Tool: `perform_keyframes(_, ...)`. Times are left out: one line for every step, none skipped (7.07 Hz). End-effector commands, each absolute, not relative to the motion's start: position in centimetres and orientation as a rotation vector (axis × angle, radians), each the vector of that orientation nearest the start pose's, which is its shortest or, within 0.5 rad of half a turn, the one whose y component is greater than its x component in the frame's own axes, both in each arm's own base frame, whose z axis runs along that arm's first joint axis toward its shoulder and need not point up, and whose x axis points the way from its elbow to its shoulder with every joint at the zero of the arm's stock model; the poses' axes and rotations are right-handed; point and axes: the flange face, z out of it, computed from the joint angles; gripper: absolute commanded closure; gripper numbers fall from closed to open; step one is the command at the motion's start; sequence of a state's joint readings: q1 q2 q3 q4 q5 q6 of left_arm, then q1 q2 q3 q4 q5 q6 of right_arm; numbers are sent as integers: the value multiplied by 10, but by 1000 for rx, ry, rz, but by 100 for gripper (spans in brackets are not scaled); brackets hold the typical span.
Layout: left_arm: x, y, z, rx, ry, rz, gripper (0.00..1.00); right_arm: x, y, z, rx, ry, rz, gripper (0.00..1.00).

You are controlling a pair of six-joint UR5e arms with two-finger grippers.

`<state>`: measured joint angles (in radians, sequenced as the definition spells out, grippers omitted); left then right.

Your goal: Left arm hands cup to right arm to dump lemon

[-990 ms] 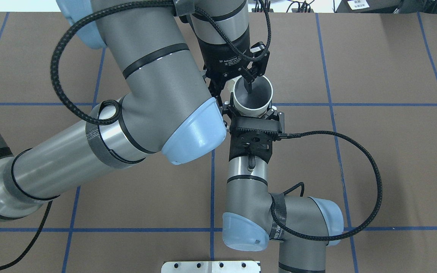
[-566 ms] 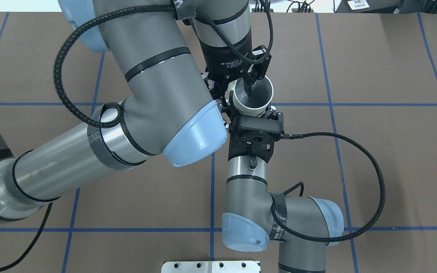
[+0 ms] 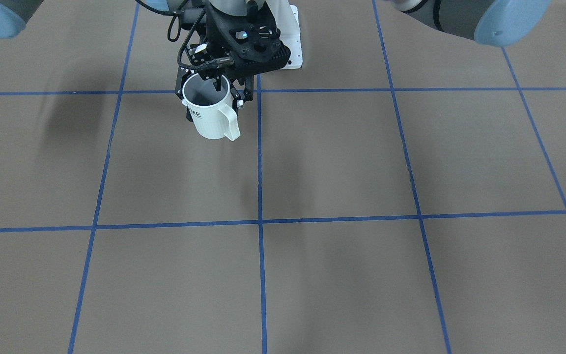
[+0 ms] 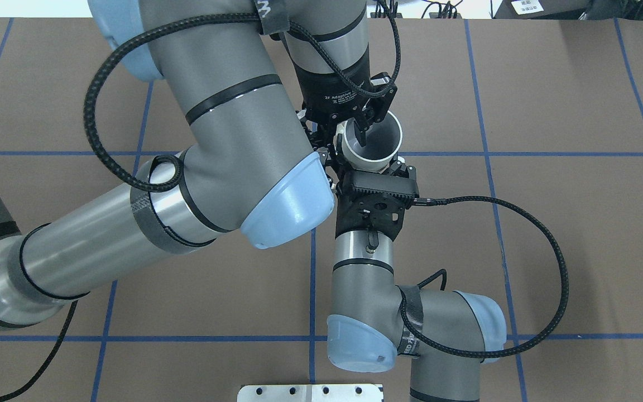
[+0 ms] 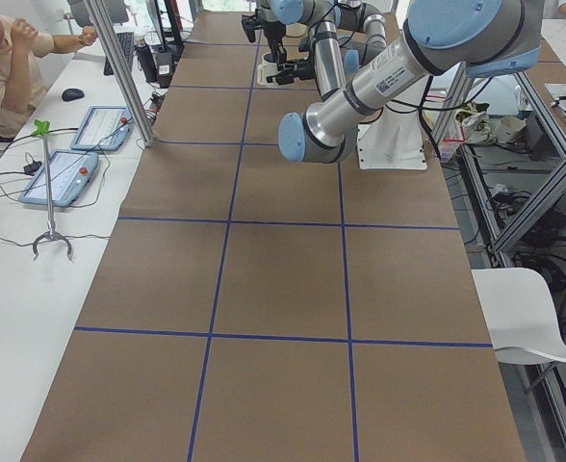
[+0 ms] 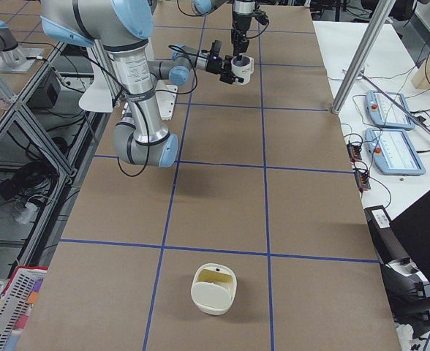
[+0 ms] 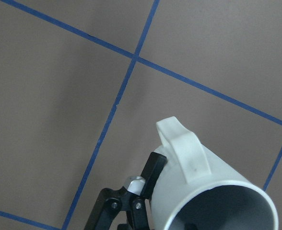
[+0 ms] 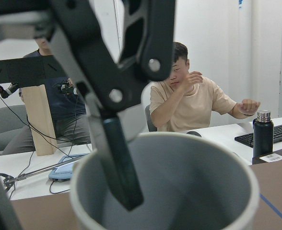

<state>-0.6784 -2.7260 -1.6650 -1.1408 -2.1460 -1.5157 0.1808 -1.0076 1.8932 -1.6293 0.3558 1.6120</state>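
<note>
The white cup (image 4: pixel 373 163) hangs above the table, upright, its grey inside bare; "HOME" lettering shows partly in the front view (image 3: pixel 212 123). My right gripper (image 4: pixel 367 162), with the perforated black housing, is shut on the cup's sides from the robot's side (image 3: pixel 212 101). My left gripper (image 4: pixel 346 137), on the ROBOTIQ-marked wrist, comes down from above. One of its fingers (image 8: pixel 124 167) hangs inside the cup with a gap to the wall, so it looks open. The cup's handle (image 7: pixel 182 148) points away from the robot. The lemon shows in no view.
A cream-white container (image 6: pixel 215 289) stands on the table far toward my right end. The brown table (image 4: pixel 550 223) has a blue grid. Operators sit beyond the far edge (image 8: pixel 189 96), beside tablets (image 6: pixel 394 150). A white mount plate (image 4: pixel 310 391) lies at the near edge.
My left wrist has shifted slightly and its inner finger has moved a little leftward inside the cup. The cup and my right gripper have stayed almost still.
</note>
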Motion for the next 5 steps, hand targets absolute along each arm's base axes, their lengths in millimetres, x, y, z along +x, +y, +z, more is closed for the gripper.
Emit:
perform_keyframes(452,-463,-53,-222,938,-337,59,-519,-324,167,1201,-651,687,100)
perform_keyframes(453,-462,-53,-223,938,-336,70,-519,-323,167,1200,-652,686,100)
perform_keyframes(453,-462,-53,-223,938,-336,83,-519,-323,167,1199,-652,685,100)
perform_keyframes(453,-462,-53,-224,938,-337,100,-518,-322,166,1198,-657,686,100)
perform_keyframes(452,-462,-54,-224,938,-337,100,-518,-319,168,1193,-659,681,94)
